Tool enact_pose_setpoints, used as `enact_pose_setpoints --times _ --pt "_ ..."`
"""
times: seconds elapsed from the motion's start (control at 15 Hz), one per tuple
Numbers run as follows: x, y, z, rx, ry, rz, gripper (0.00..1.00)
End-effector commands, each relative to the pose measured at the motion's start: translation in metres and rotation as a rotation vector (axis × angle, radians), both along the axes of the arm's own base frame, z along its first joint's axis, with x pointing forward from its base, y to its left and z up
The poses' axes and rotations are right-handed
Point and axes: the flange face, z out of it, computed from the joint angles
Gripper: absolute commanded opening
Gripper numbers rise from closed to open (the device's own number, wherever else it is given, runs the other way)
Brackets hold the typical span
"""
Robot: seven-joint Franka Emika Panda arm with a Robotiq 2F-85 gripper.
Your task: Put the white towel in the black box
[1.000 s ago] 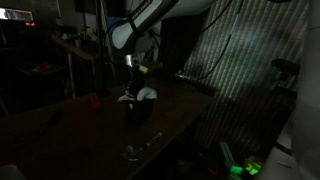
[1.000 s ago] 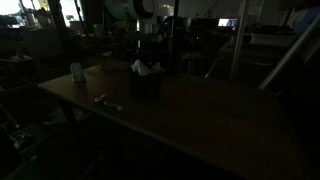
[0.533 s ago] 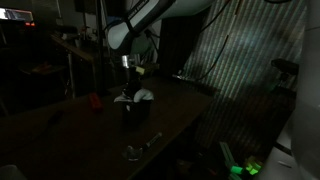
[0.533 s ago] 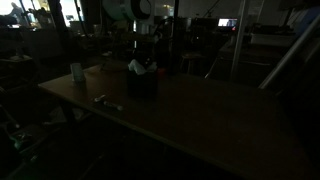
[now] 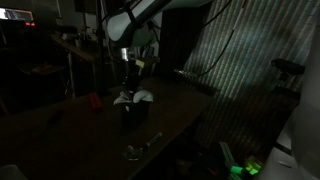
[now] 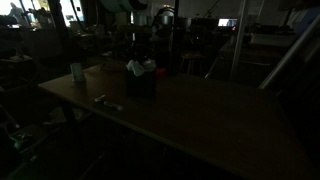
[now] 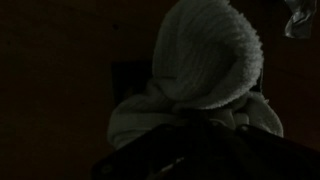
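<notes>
loosely bunched white towel [image 5: 134, 97], heaped in black box [image 5: 131, 116]

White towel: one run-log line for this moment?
white towel: bunched, sticking out of black box | gripper: shut, above it

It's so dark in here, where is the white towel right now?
In both exterior views the white towel is bunched at the top of the black box, sticking out above its rim, on the table.
</notes>
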Motion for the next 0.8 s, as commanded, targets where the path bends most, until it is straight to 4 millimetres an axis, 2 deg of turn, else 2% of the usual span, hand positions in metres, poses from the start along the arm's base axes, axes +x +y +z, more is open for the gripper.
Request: enact_pose_setpoints --times 0.0,0.27,0.47,0.73 --pt "-0.032 -0.008 0.049 -0.062 -0.055 -0.048 0.0" --pt "-0.066 -0.014 0.068 -0.088 -0.052 -0.11 0.0" --pt "-0.09 -0.01 0.067 -0.086 -0.031 -0.145 0.0" --pt "-0.11 -0.001 0.057 -0.088 0.009 -0.167 0.0"
